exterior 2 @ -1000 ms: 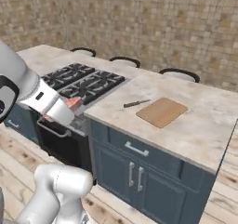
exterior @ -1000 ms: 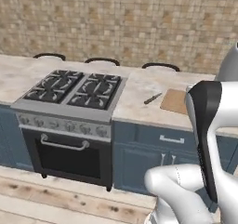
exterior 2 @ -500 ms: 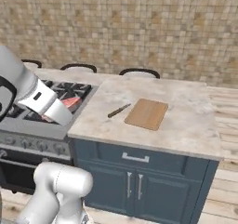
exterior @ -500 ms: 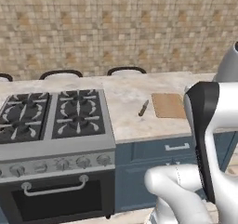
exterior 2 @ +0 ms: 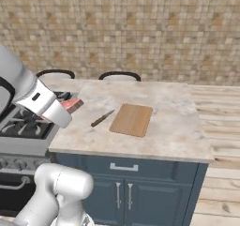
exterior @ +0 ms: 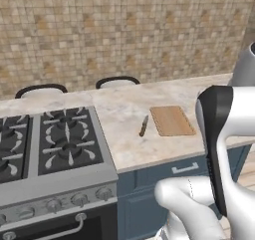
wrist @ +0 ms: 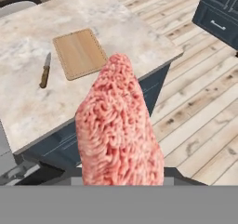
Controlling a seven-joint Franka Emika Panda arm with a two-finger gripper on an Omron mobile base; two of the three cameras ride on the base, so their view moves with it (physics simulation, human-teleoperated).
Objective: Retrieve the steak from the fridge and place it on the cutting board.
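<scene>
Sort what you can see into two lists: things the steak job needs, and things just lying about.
Needed: steak, held in the shut hand; cutting board on the counter.
Lying about: knife beside the board; stove; two chair backs behind the counter.

In the right base view the white arm rises from the lower left, bends at a dark joint and reaches forward and right, ending in the tool (exterior 2: 70, 107), clamped on the steak (exterior 2: 72, 104), well above the floor. In the left base view the dark-and-white forearm stands upright at the right edge
</scene>
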